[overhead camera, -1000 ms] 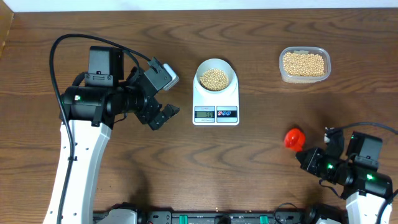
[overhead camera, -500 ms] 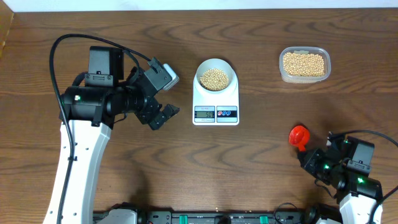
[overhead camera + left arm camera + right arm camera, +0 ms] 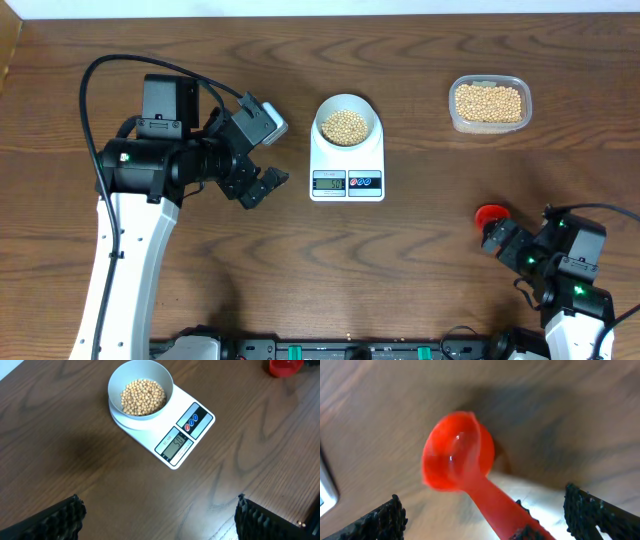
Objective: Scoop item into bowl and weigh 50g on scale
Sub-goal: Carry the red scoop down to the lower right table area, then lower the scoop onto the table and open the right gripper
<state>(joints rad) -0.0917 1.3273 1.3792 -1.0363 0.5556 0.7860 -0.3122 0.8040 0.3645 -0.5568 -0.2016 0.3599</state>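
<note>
1. Changed since the earlier frame: the right gripper (image 3: 481, 499) has lowered and opened, shifting slightly right. The red scoop (image 3: 491, 215) now sits a little further right. The left arm, bowl and scale have not moved.
2. Right gripper: jaws spread wide, released. The scoop handle lies between them, clamped by neither finger.
3. Left gripper (image 3: 159, 502): jaws wide apart, empty, hovering left of the scale.
4. Beans (image 3: 143, 396): one portion in the bowl (image 3: 142, 369), which stands on the scale (image 3: 180, 402). Nearly all the rest are in the clear tub (image 3: 452, 105), far right.
5. Display (image 3: 175, 444): lit, reading 50.
6. Progress: scooping appears done and the tool is set down. Only confirming the weight seems left.
7. Table (image 3: 420, 260): dark wood grain, a couple of spilled beans visible. A pale strip runs beyond its far edge.
</note>
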